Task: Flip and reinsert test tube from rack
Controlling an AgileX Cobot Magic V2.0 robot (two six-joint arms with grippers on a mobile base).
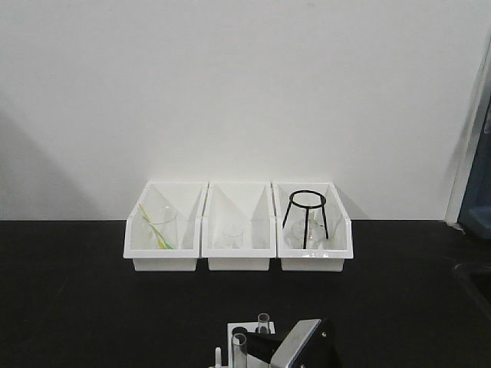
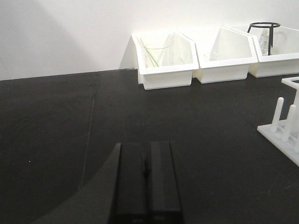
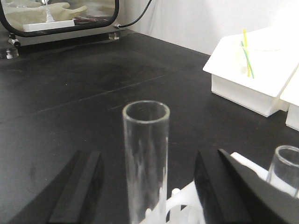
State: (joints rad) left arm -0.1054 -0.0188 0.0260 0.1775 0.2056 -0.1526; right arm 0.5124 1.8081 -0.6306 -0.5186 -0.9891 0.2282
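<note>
So, the right gripper (image 3: 148, 161) is spread wide with the tube (image 3: 145, 135) right in the gap. There's dark table showing on both sides of the glass, so neither finger (image 3: 81, 186) is touching it. The tube stands upright in the rack (image 3: 187, 198) with its open rim on top, and the rounded end is hidden down by the white plastic. A second tube (image 3: 286, 170) stands just beside it at the right edge of that wrist view, also rim up and cut off by the frame. From the front camera you only get the top of the rack at the bottom edge, with both tubes poking up and the metal wrist next to them. The left gripper (image 2: 146, 147) is well off to the side, low over bare table (image 2: 46, 140), its two black fingers pressed together with nothing between them. It sees one end of the rack on its right, with the thin white pegs (image 2: 278, 112) sticking up. Further back, three white bins (image 1: 238, 230) sit side by side against the wall. The left one has a beaker (image 1: 159, 224) with a yellow-green stick, the middle one a small beaker, and the right one a black tripod (image 1: 307, 218) and some clear glassware I can't make out.
</note>
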